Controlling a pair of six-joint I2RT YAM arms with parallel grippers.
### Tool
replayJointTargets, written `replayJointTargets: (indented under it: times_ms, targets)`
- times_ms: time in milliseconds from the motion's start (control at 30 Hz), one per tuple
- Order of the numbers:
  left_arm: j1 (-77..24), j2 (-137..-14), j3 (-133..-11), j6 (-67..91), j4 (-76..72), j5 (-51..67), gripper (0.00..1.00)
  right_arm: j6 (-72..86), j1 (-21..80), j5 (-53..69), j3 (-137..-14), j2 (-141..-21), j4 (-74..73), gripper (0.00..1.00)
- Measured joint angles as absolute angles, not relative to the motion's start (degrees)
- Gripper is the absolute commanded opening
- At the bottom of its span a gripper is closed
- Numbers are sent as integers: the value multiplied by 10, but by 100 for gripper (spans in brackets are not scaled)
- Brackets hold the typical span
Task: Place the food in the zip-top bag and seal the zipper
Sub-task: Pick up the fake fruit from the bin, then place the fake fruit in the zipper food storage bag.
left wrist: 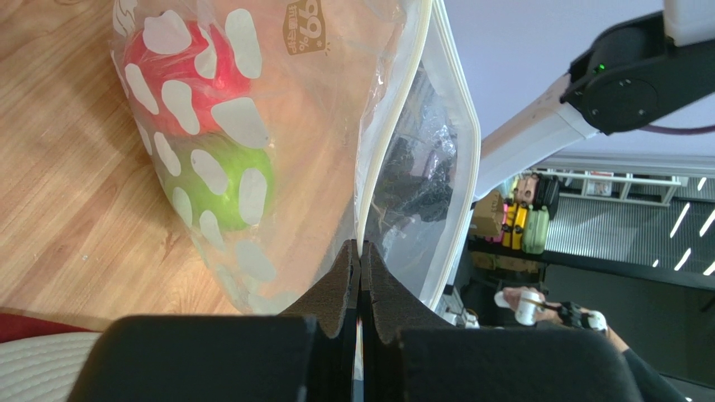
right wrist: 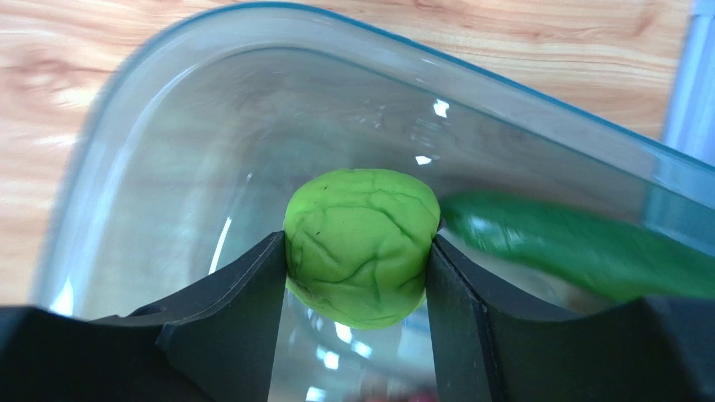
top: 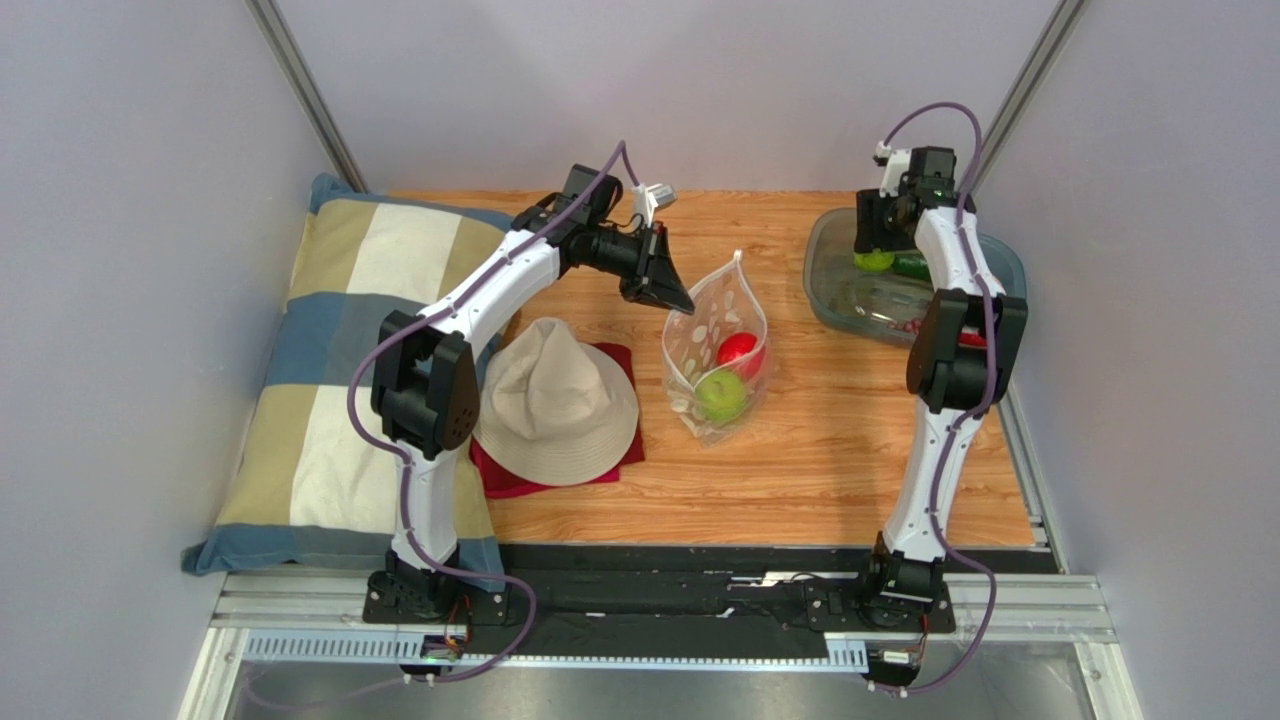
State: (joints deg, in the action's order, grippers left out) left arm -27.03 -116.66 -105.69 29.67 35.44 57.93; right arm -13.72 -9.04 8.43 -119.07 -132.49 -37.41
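Note:
The polka-dot zip-top bag [top: 718, 353] stands on the wooden table, mouth held up, with a red ball [left wrist: 201, 75] and a green ball [left wrist: 218, 188] of the food inside. My left gripper [left wrist: 361, 247] is shut on one lip of the bag's mouth, pinching the zipper [left wrist: 394, 142] strip; the other lip hangs apart, so the mouth gapes. My right gripper [right wrist: 357, 237] reaches down into the clear round-cornered dish [right wrist: 252, 33], both fingers pressed against a wrinkled light-green ball [right wrist: 361, 209]. A dark green long piece [right wrist: 579, 247] lies just right of it.
A beige hat [top: 556, 402] rests on a red cloth [top: 631, 450] left of the bag. A checked pillow [top: 353, 375] fills the table's left side. The dish [top: 842, 300] sits at the back right, near the wall and table edge.

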Motion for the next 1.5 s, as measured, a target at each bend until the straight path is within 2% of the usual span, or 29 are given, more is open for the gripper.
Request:
replayJointTargets:
  times_ms: [200, 367, 500, 633, 833, 900, 933, 967, 1033, 1067, 1133, 1333, 1500]
  targets:
    - [-270, -1167, -1057, 294, 356, 576, 0, -127, -91, 150, -1182, -1194, -422, 24]
    - [-270, -1167, -1057, 295, 356, 571, 0, -88, -79, 302, -1107, -998, -434, 24]
    - [-272, -1167, -1057, 295, 356, 566, 0, -57, -14, 391, -1037, -870, -421, 24]
    - [-277, -1166, -1057, 295, 356, 565, 0, -54, 76, 439, -982, -820, -417, 24]
    - [-281, -1162, -1057, 295, 356, 565, 0, -72, 158, 435, -891, -820, -425, 28]
    - [-281, -1159, -1057, 295, 356, 564, 0, -81, 174, 431, -870, -828, -427, 36]
    - [-281, -1158, -1057, 295, 356, 564, 0, -86, 181, 429, -862, -833, -430, 44]
    - [-281, -1156, -1057, 295, 356, 564, 0, -91, 187, 427, -856, -837, -433, 58]
    - [-281, -1153, -1057, 295, 356, 564, 0, -105, 202, 420, -849, -846, -448, 74]
    - [-281, -1152, -1057, 295, 356, 564, 0, -110, 207, 418, -849, -851, -455, 88]
    - [-281, -1151, -1057, 295, 355, 564, 0, -119, 214, 416, -850, -857, -471, 99]
    - [-281, -1149, -1057, 295, 355, 564, 0, -133, 213, 417, -896, -872, -524, 100]
    - [-281, -1146, -1057, 294, 355, 564, 0, -103, 130, 443, -980, -886, -536, 96]
